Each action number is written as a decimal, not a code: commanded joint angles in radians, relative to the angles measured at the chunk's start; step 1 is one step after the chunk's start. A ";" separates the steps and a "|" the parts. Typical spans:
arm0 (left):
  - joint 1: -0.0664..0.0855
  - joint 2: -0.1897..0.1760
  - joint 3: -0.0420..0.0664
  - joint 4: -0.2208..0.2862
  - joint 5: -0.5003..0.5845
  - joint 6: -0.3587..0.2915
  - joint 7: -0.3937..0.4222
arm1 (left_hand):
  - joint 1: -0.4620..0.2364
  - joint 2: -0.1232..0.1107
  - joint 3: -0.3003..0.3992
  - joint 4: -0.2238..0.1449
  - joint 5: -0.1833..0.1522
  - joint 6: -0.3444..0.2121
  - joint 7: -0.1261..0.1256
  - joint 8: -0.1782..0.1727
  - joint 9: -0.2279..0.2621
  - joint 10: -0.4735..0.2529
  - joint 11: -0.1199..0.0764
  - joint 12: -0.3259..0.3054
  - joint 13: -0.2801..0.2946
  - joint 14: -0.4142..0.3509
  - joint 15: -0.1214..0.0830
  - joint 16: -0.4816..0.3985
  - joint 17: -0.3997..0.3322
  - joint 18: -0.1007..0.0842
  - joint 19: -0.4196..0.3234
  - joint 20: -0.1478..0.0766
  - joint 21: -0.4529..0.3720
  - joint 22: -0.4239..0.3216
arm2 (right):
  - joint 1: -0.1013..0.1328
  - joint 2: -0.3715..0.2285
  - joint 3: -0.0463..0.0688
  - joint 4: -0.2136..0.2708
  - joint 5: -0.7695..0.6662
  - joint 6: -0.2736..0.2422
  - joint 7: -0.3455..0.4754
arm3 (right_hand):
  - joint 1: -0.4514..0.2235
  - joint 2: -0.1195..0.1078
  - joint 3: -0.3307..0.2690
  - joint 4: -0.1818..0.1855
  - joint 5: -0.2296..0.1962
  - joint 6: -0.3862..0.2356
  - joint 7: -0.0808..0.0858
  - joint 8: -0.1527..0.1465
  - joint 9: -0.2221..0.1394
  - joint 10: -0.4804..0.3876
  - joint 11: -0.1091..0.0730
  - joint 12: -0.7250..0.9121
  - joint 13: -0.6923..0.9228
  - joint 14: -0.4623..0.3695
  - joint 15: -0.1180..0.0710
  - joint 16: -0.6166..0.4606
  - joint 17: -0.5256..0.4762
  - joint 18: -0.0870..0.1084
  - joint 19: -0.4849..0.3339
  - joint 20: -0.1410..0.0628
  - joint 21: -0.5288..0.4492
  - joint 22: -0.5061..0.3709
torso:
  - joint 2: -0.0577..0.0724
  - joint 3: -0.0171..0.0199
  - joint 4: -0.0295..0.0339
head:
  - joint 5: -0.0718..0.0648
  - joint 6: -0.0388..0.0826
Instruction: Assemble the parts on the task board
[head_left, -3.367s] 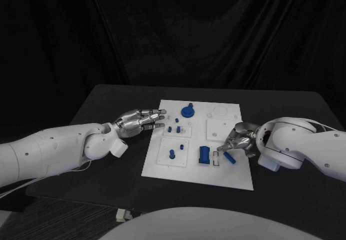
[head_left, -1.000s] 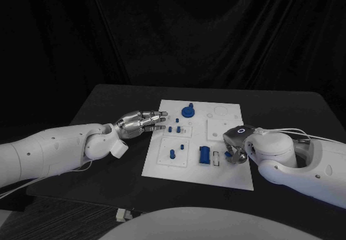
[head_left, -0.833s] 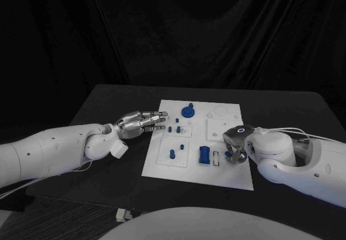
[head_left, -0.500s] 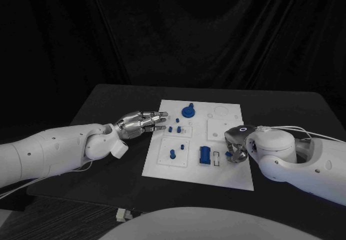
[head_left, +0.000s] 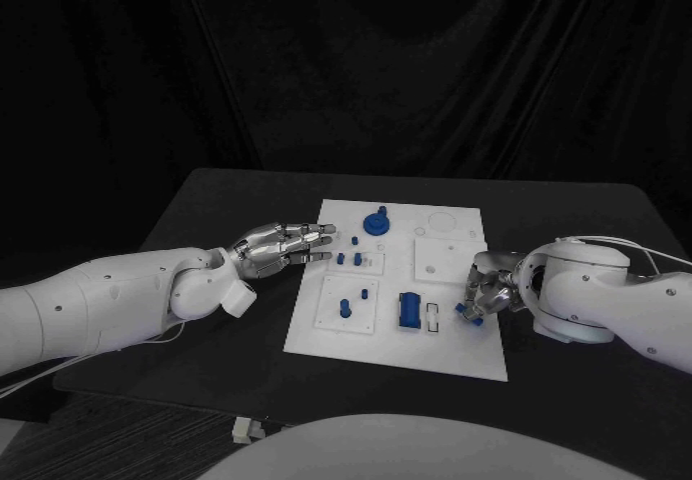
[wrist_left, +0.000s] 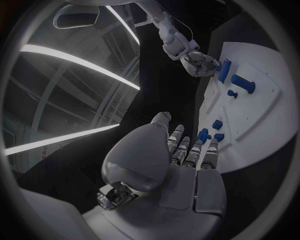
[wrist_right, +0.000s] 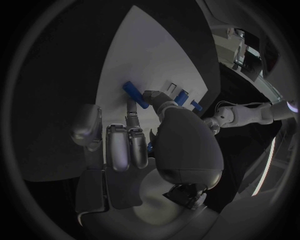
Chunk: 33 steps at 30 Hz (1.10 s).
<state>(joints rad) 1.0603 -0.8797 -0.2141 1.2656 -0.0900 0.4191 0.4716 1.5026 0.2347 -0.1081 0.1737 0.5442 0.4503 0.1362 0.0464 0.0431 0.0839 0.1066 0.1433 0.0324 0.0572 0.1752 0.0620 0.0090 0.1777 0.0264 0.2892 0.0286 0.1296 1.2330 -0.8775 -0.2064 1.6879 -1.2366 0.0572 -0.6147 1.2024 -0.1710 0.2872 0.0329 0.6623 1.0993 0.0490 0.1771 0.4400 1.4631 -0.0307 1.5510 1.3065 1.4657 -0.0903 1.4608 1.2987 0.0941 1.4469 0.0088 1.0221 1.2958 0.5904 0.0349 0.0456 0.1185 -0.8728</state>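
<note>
**Right hand pinches a peg at the board's right edge**

Head view: the right hand (head_left: 490, 292), fingers curled, pinches a small blue peg (head_left: 470, 313) over the right edge of the white rectangular task board (head_left: 378, 335). The left hand (head_left: 280, 244) hovers at the board's far-left edge, fingers loosely extended, holding nothing.

Left wrist view: extended fingers (wrist_left: 191, 152) reach toward small blue pegs (wrist_left: 216, 123).

Right wrist view: a finger and thumb grip the blue peg against the board.

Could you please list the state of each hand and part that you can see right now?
Left robot hand: empty, fingers apart, at the task board's edge.
Right robot hand: fingers on a blue peg.
Blue block: on the board.
Blue knob: on the board.
</note>
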 joint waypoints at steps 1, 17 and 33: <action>-0.002 0.003 0.001 0.000 0.002 0.013 0.007 | -0.005 -0.006 0.058 -0.006 0.020 0.005 0.004 0.001 0.005 -0.005 0.013 0.018 -0.002 -0.010 0.000 0.015 0.011 -0.001 0.011 0.000 -0.006 0.006 | 0.011 -0.001 0.000 -0.005 0.251 -0.082 -0.019 | 0.012 0.035 0.099 -0.011 0.075 0.051 -0.017 0.025 0.035 0.108 -0.015 0.020 0.264 0.065 -0.016 0.006 0.048 0.004 -0.001 -0.004 -0.011 0.146 | -0.001 0.0003 -0.0002 | 0.001 0.000; -0.002 -0.001 0.001 0.003 0.002 0.014 0.001 | -0.005 -0.006 0.061 -0.008 0.020 0.005 0.005 0.001 0.005 -0.004 0.014 0.019 -0.002 -0.010 0.000 0.016 0.011 -0.001 0.012 0.000 -0.006 0.006 | 0.015 0.005 0.000 0.001 0.518 -0.267 -0.016 | -0.013 0.043 0.100 -0.016 0.056 0.039 -0.016 0.027 0.046 0.108 -0.014 0.020 0.264 0.063 -0.015 0.002 0.040 0.007 -0.007 -0.003 -0.031 0.141 | 0.000 0.0000 0.0005 | 0.004 0.000; -0.002 0.000 0.001 0.002 0.002 0.014 -0.007 | -0.006 -0.007 0.063 -0.010 0.020 0.005 0.005 0.001 0.005 -0.004 0.015 0.020 -0.002 -0.010 0.000 0.016 0.011 -0.001 0.011 0.000 -0.006 0.005 | -0.014 -0.013 0.000 0.037 0.557 -0.358 -0.022 | -0.029 0.060 0.103 -0.031 0.011 0.019 -0.014 0.028 0.063 0.108 -0.012 0.020 0.264 0.058 -0.013 -0.009 0.019 0.013 -0.018 -0.001 -0.066 0.133 | 0.000 -0.0001 0.0005 | -0.001 0.000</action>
<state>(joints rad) 1.0598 -0.8802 -0.2142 1.2663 -0.0900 0.4198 0.4597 1.5026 0.2347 -0.1081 0.1737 0.5442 0.4504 0.1363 0.0464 0.0431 0.0840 0.1165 0.1433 0.0324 0.0572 0.1752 0.0620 0.0091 0.1777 0.0264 0.2892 0.0285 0.1296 1.2238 -0.8883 -0.2070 1.7202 -0.7007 -0.2673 -0.6174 1.1760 -0.1447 0.2928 0.0271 0.6603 1.0988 0.0490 0.1728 0.4399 1.4597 -0.0342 1.5510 1.3065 1.4623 -0.0938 1.4606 1.2987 0.0941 1.4344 0.0105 0.9775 1.2958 0.5904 0.0348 0.0462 0.1176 -0.8728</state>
